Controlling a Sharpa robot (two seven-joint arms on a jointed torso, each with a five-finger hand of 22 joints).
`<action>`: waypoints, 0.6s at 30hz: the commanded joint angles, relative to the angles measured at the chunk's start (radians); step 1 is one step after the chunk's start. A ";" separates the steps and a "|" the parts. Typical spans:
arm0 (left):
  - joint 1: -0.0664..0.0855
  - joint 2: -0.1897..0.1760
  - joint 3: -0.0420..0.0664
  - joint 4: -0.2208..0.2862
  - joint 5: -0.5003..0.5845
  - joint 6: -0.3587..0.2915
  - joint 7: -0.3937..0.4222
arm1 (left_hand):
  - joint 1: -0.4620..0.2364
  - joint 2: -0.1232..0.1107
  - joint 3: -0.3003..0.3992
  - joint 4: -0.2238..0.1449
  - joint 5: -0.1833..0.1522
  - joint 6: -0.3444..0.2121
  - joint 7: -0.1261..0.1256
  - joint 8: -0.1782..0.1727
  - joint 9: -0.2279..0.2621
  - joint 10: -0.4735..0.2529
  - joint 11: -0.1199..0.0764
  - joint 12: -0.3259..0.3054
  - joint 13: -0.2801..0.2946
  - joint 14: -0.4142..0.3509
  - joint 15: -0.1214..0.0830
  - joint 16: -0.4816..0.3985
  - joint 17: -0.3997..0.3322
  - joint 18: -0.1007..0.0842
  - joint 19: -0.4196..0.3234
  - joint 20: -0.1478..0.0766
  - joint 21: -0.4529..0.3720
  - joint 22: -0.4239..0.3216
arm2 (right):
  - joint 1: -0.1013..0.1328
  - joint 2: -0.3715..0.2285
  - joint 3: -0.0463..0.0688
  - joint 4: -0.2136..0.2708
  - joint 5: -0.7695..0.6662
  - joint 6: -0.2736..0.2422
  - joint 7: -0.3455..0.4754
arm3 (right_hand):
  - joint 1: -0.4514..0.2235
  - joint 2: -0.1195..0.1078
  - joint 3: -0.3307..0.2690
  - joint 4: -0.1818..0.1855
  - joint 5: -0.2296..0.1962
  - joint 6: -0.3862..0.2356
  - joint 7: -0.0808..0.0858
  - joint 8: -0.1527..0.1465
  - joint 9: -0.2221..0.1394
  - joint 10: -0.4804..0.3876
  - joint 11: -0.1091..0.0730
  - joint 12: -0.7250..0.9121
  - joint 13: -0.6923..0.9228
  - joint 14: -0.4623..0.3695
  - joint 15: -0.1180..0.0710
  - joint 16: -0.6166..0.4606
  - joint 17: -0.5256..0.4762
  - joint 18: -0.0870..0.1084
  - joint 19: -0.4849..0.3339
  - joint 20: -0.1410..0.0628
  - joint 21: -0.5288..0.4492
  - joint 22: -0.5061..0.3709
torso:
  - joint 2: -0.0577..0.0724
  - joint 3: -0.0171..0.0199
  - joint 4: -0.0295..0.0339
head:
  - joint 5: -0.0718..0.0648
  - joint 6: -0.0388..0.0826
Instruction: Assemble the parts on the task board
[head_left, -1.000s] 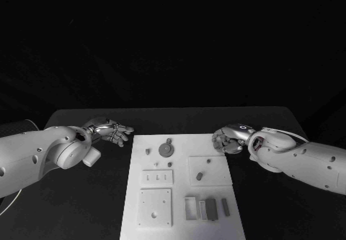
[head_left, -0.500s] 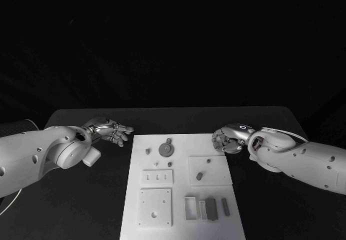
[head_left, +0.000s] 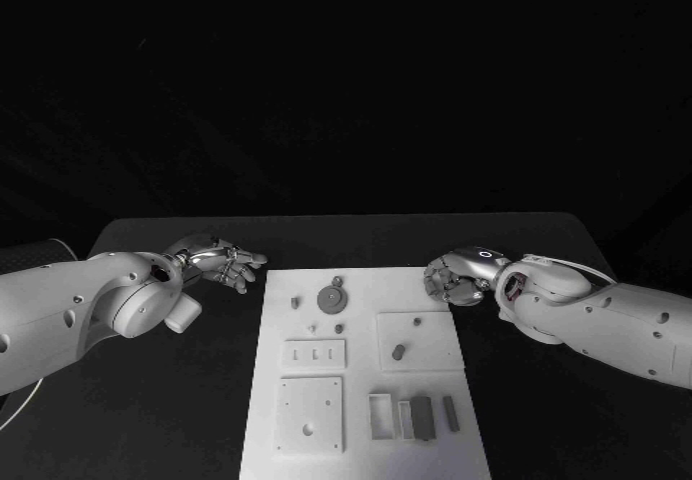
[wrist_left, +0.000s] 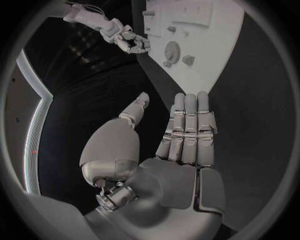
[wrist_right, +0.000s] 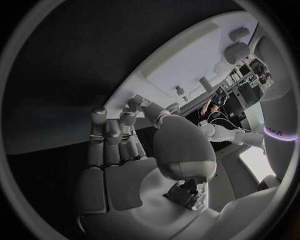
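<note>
**Both hands beside the far end of the task board, nothing held**

Black table (head_left: 173, 400) under a dark room: from the head view, the white task board (head_left: 368, 290) runs down the middle of the table toward the robot, with bare black surface along both long sides and beyond its far edge. The left hand (head_left: 219, 263) hovers just off the board's far left corner, fingers loosely curled and a little apart, holding nothing. The right hand (head_left: 459, 283) sits at the board's far right edge, fingers curled in; whether it touches the board cannot be told from here. On the board lie a grey gear (head_left: 332, 297), a small pin (head_left: 296, 301) beside it, a raised square plate (head_left: 418, 342) carrying a dark oval part (head_left: 398, 351), a plate with three slots (head_left: 315, 354), a lower square plate with one large hole (head_left: 310, 402) and several small ones, and a group of upright grey blocks (head_left: 415, 417) near the robot's end.

Left wrist view: the left hand's (wrist_left: 178, 145) fingers lie straight and pressed side by side, the thumb set apart, the palm empty. Beyond the fingertips the board (wrist_left: 215, 55) widens away, with the gear (wrist_left: 171, 49) near its end and the right hand (wrist_left: 130, 41) at the board's edge past it.

Right wrist view: the right hand's (wrist_right: 134, 155) fingers stand close together and bent at the tips, the thumb folded across, gripping nothing. The board's (wrist_right: 181, 65) edge lies just past the fingertips, apart from them, with two small pegs (wrist_right: 180, 90) standing on it. Pale lettering shows on a band at the circle's rim, too small to read.
</note>
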 joint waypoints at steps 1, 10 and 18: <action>0.002 0.000 0.001 0.002 0.006 0.014 0.010 | 0.011 -0.003 -0.001 -0.006 -0.004 -0.001 0.002 -0.006 0.001 -0.008 -0.001 0.001 0.001 -0.008 0.000 0.006 -0.002 0.013 -0.007 0.001 -0.006 0.002 | -0.002 0.001 -0.001 0.001 -0.016 0.005 0.007 | -0.002 0.006 0.002 0.007 0.006 0.201 -0.018 0.006 0.004 -0.015 -0.022 0.005 -0.002 0.002 -0.006 -0.006 0.002 0.007 0.009 -0.001 0.005 0.016 | 0.000 -0.0003 0.0001 | 0.000 -0.001; 0.002 0.001 0.001 0.002 0.006 0.013 0.010 | 0.014 -0.003 0.000 -0.008 -0.004 -0.001 0.003 -0.006 0.001 -0.009 -0.001 0.002 0.002 -0.009 0.000 0.006 -0.002 0.013 -0.007 0.001 -0.007 0.003 | -0.002 0.000 -0.001 0.007 0.012 -0.003 0.005 | -0.010 0.002 0.000 0.011 0.006 0.206 -0.023 0.012 0.013 -0.009 -0.027 0.006 -0.005 0.005 -0.008 -0.006 0.002 0.007 0.012 -0.002 0.006 0.016 | 0.000 -0.0003 0.0002 | 0.000 -0.002; 0.002 0.001 0.001 0.001 0.006 0.013 0.010 | 0.015 -0.004 0.000 -0.009 -0.004 -0.002 0.003 -0.006 0.001 -0.009 -0.001 0.002 0.002 -0.009 0.000 0.007 -0.003 0.013 -0.007 0.001 -0.007 0.003 | -0.002 0.001 -0.001 0.014 0.082 -0.004 -0.004 | -0.016 0.002 0.000 0.016 0.006 0.211 -0.027 0.017 0.020 -0.003 -0.031 0.008 -0.008 0.010 -0.009 -0.005 0.003 0.007 0.016 -0.004 0.008 0.015 | 0.000 -0.0002 0.0005 | 0.002 -0.002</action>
